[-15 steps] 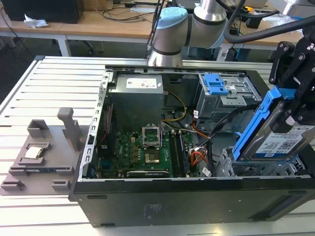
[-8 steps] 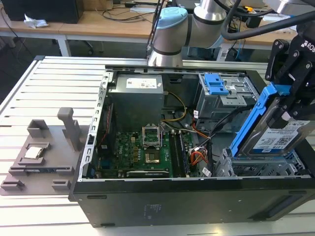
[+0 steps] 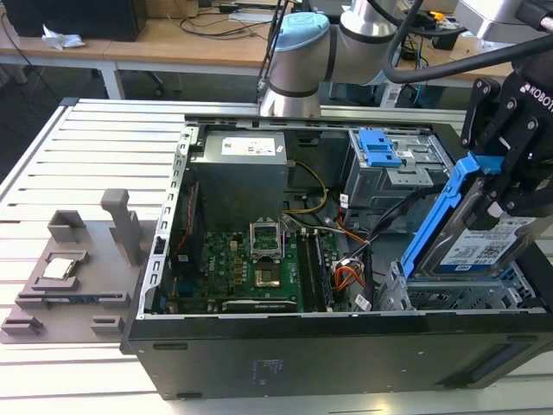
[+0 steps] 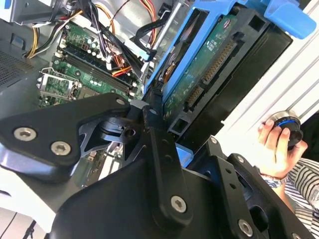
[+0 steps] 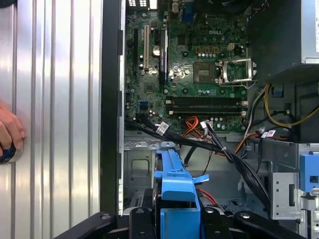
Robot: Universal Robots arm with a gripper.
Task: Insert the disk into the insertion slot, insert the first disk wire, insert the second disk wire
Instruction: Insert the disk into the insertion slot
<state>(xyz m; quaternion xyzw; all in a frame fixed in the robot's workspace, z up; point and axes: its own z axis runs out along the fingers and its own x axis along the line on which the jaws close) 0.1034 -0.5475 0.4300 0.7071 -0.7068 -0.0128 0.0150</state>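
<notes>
Your gripper (image 3: pixel 499 186) is pinching the disk (image 3: pixel 484 246) across its blue carrier, jaws pressed against its two sides. You are holding it steeply tilted, label face toward the exterior camera. Its lower edge is hanging just over the insertion slot (image 3: pixel 449 296), the silver perforated cage in the near corner of the computer case (image 3: pixel 346 346) at the exterior view's right. Whether disk and cage are touching cannot be told.

Room is tight. A bundle of cables (image 3: pixel 350 277) is lying just beside the cage on the exterior view's left, close to the carrier's lower corner. The taller grey cage (image 3: pixel 393 169) with its blue latch (image 3: pixel 380 149) is standing just behind. The motherboard (image 3: pixel 259 268) is lying well apart.

The disk is wearing a white-and-blue label, and the power supply (image 3: pixel 238 173) a white one; neither print can be made out.

Your arm (image 3: pixel 298 60) is reaching in from behind the case, wrist over its right end. In the second wrist view a person's hand (image 4: pixel 274 147) is gripping a knob (image 4: pixel 285 124) on the ribbed table (image 3: pixel 86 173) beside the case.
</notes>
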